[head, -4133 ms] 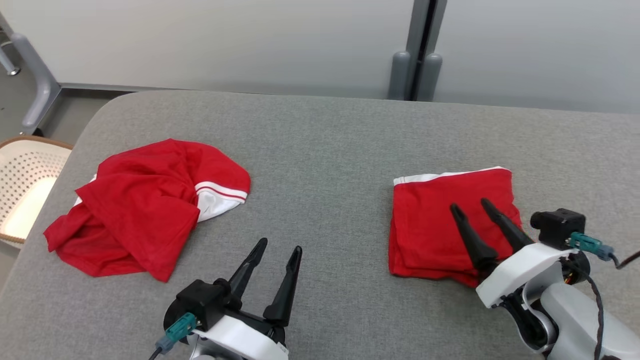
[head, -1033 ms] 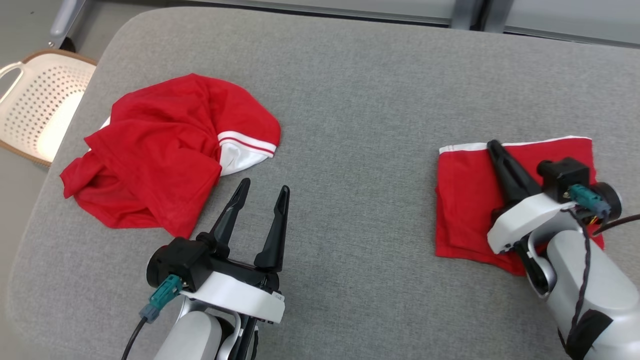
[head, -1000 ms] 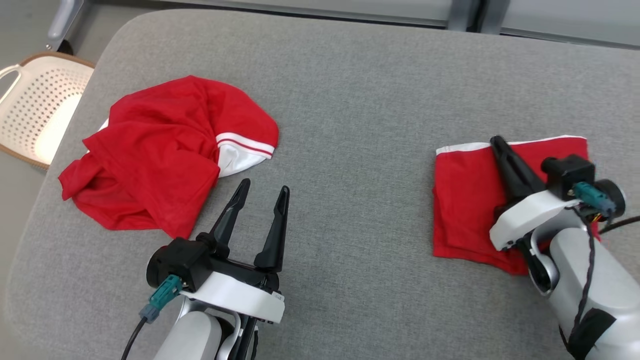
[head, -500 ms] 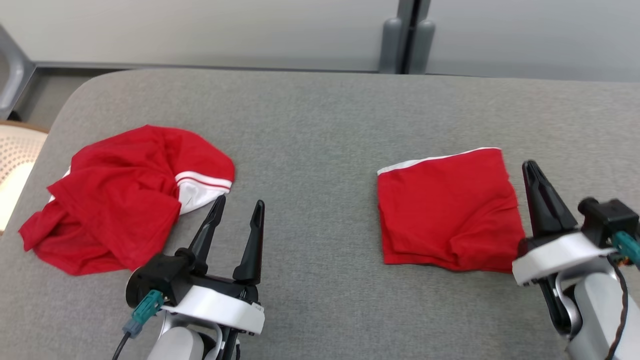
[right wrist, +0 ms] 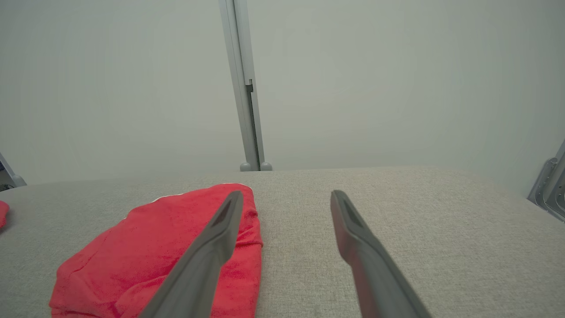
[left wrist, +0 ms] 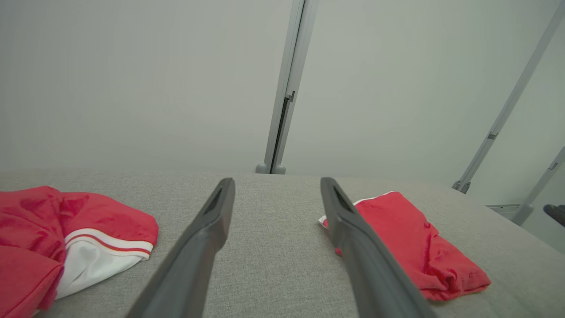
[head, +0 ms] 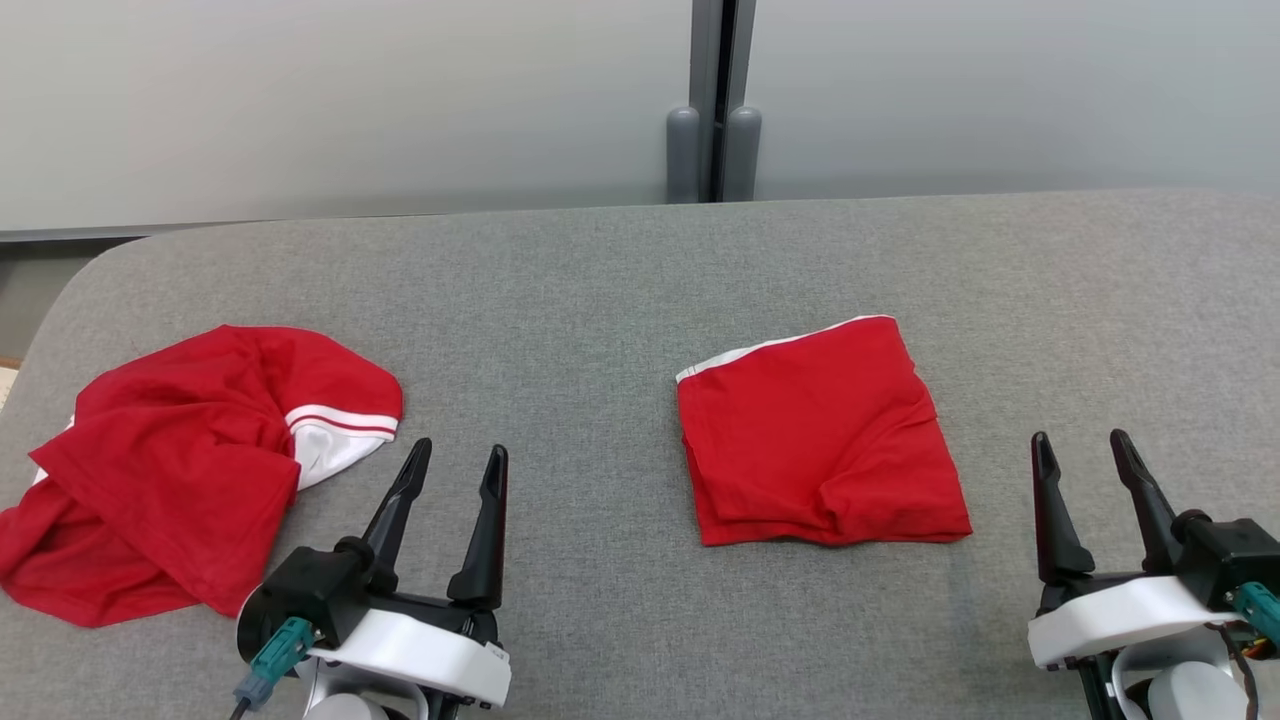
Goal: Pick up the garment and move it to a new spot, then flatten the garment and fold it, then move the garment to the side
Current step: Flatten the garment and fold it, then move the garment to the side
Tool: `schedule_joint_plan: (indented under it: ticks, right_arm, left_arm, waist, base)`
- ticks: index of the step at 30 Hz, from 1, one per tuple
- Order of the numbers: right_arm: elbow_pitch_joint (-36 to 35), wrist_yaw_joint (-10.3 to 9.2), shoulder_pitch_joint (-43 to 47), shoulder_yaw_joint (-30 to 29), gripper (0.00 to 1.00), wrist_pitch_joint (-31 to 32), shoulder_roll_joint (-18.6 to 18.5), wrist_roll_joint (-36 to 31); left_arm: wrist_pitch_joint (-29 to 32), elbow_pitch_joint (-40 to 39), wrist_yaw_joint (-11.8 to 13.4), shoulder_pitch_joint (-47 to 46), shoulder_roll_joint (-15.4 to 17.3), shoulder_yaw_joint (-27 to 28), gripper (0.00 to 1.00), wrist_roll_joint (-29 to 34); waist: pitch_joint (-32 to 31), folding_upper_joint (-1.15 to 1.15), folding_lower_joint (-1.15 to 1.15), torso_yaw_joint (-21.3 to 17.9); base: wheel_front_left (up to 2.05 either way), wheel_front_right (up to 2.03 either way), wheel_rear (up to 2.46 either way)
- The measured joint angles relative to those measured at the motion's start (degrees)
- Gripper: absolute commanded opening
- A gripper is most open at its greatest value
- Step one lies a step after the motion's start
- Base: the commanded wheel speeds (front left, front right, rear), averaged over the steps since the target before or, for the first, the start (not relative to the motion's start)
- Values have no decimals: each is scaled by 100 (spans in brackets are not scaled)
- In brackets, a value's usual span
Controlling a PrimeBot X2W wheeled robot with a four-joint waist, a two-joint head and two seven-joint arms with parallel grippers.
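Well, the biggest thing is the pale wall [head: 350,100] at the back, with a grey post [head: 712,110] running down its middle. In front of it lies the soft grey table [head: 620,270]. On the table's left side sits a red shirt [head: 170,470] in a messy heap, with a white sleeve [head: 328,452] and a red-and-white stripe poking out. The folded garment [head: 815,440] lies flat a bit right of the middle. It is a neat red square with a thin white edge at the back, well apart from the messy shirt. The left gripper [head: 461,448] is over bare table near the heap, its two dark fingers spread apart and empty. The right gripper [head: 1079,436] is near the folded garment, on its right, not touching it. Its fingers are spread apart too, with nothing between them.
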Motion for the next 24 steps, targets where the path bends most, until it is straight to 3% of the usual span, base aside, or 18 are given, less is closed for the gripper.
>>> schedule_joint_plan:
  ticks: [12,24]
  right_arm:
    - [32,0,41,-114,100,-1,82,-59]
    - [831,1,-848,467,100,587,-300,697]
  left_arm:
    - [0,-11,0,37,0,-88,100,-1]
    - [0,-40,-35,-299,2,-300,100,-11]
  waist:
    - [56,0,0,8]
    - [742,0,0,251]
  base:
    - [0,0,0]
    - [0,0,0]
